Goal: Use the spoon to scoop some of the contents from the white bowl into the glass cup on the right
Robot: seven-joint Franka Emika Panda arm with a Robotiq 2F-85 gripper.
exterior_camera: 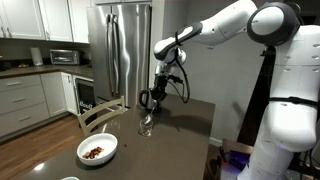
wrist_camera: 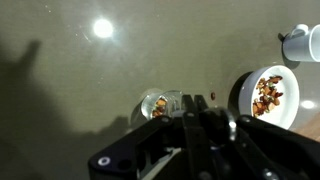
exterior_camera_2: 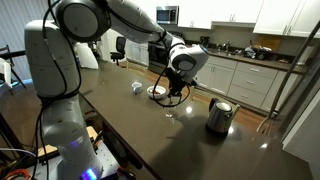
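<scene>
The white bowl (exterior_camera: 97,150) holds brown and reddish contents (exterior_camera: 94,153) near the table's front edge. In the wrist view the bowl (wrist_camera: 243,98) and its contents (wrist_camera: 268,95) lie at the right. The glass cup (exterior_camera: 146,127) stands past the bowl, and the wrist view shows a few bits inside the cup (wrist_camera: 158,104). My gripper (exterior_camera: 150,101) hangs right above the cup with its fingers (wrist_camera: 196,102) together. A thin spoon (exterior_camera: 148,115) reaches from them down to the cup. In an exterior view the bowl (exterior_camera_2: 157,92) is in plain sight.
A shiny steel kettle (exterior_camera_2: 219,115) stands on the dark table (exterior_camera_2: 130,130). A small white item (exterior_camera_2: 137,87) lies beyond the bowl and shows in the wrist view (wrist_camera: 300,42). One loose bit (wrist_camera: 213,97) lies between cup and bowl. A chair (exterior_camera: 97,115) stands at the table's side.
</scene>
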